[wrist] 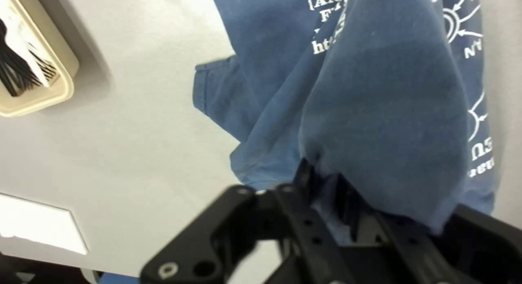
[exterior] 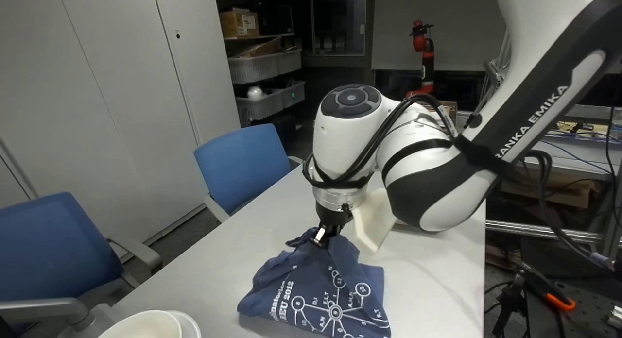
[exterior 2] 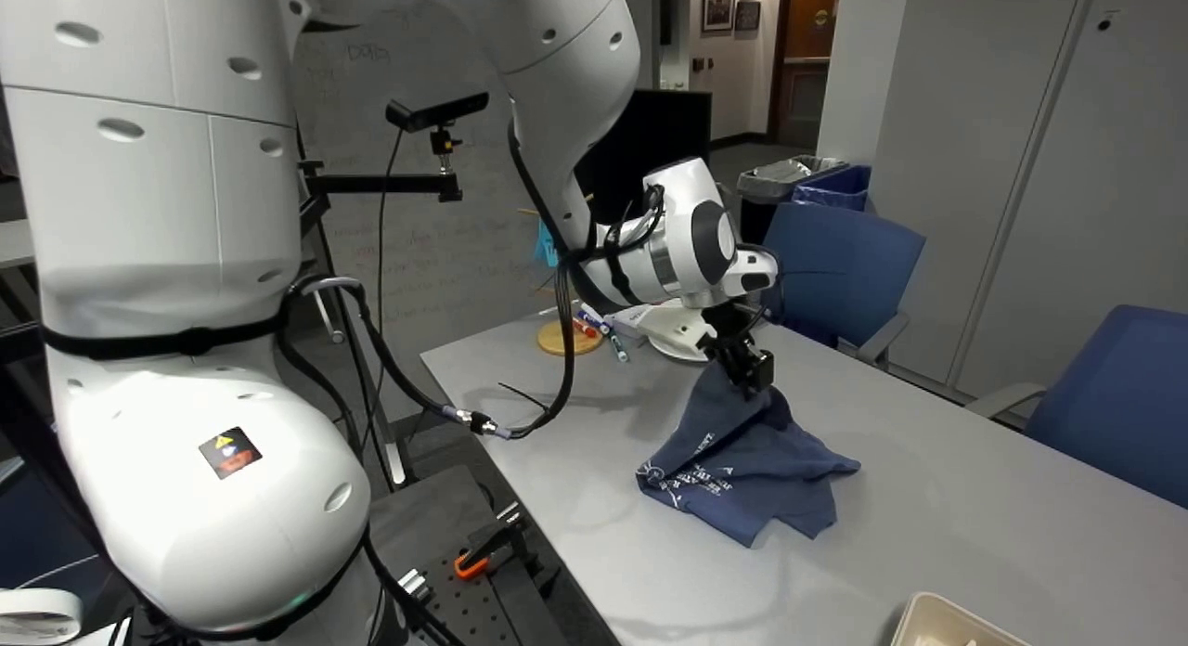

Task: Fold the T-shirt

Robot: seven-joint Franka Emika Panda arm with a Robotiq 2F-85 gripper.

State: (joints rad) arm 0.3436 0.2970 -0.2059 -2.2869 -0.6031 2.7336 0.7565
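Note:
The blue T-shirt [exterior: 318, 289] with white lettering and line graphics lies bunched on the light grey table [exterior 2: 928, 497]. It also shows in an exterior view [exterior 2: 770, 479]. Part of it is pulled up into a peak at my gripper [exterior: 321, 237], while lower parts rest on the table. In the wrist view my gripper [wrist: 322, 174] has cloth pinched between its fingertips, and a large fold of the T-shirt [wrist: 387, 96] hangs over the jaws and hides part of one finger. The gripper [exterior 2: 750, 372] points down at the raised cloth.
A beige container [wrist: 67, 86] of black and white forks stands on the table near the shirt. A white bowl [exterior: 141, 324] stands near the table's edge. Markers [exterior 2: 594, 321] lie on a round wooden disc [exterior 2: 555, 340]. Blue chairs [exterior: 243, 165] line one long side.

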